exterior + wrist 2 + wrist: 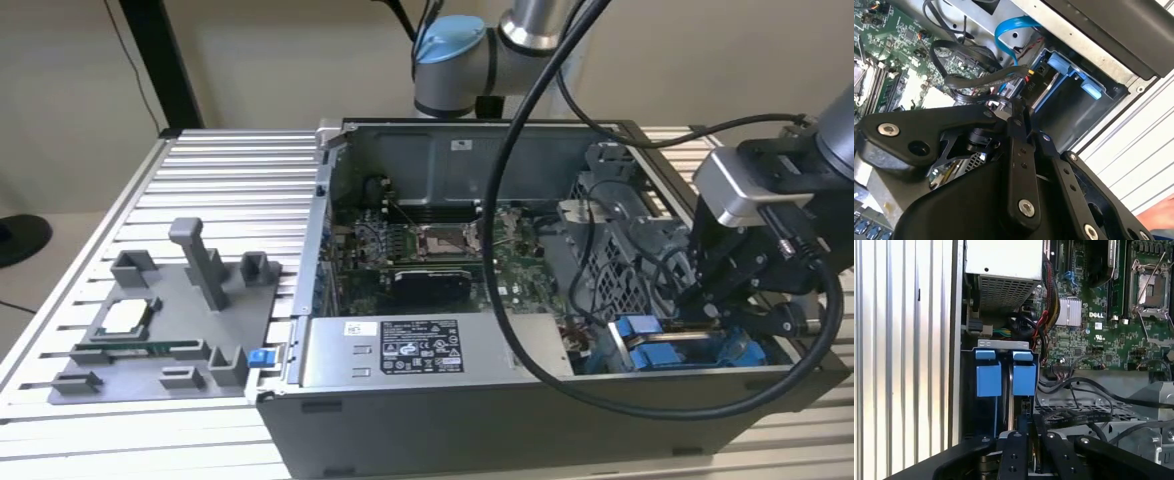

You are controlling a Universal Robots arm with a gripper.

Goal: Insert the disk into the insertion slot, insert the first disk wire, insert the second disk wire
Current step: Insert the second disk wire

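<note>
The disk stands on edge in the insertion slot (1003, 344), and its thin silver edge (1011, 405) shows between two bright blue carrier tabs (1024, 379). In the exterior view the slot (643, 345) is at the right front corner of the open computer case. My gripper (694, 300) hangs just above it. Its black fingers (1015, 125) are close together in both wrist views. The gripper (1018, 107) is shut on a black disk wire connector (1032, 80) at the disk's end. In the first wrist view the gripper (1030, 421) points at the disk.
A blue flat cable (1004, 35) loops above the slot. A grey box with a white sticker (400, 352) sits at the case front. The motherboard (427, 250) and black cable bundles (1079, 390) lie beside the slot. A grey fixture tray (160, 330) lies at the exterior view's left.
</note>
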